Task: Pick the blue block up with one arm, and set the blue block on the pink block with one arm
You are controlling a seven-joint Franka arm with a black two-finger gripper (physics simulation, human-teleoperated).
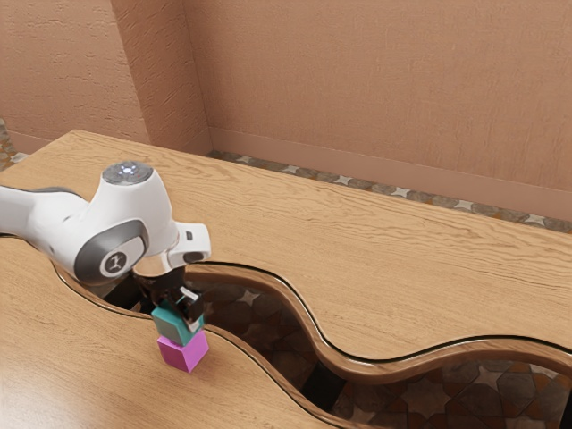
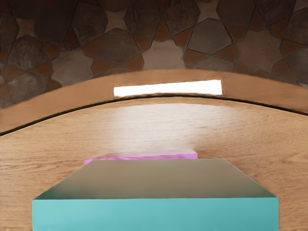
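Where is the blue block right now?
In the exterior view's lower left, the blue block is held just above the pink block, directly under the tool, close to the curved edge of the table.

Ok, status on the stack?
Gripper shut on blue block. Blue block held just above pink block, not yet released. Curved edge of table close beside the stack.

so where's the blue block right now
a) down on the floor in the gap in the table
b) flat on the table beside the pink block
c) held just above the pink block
c: the blue block is held just above the pink block, directly under the gripper.
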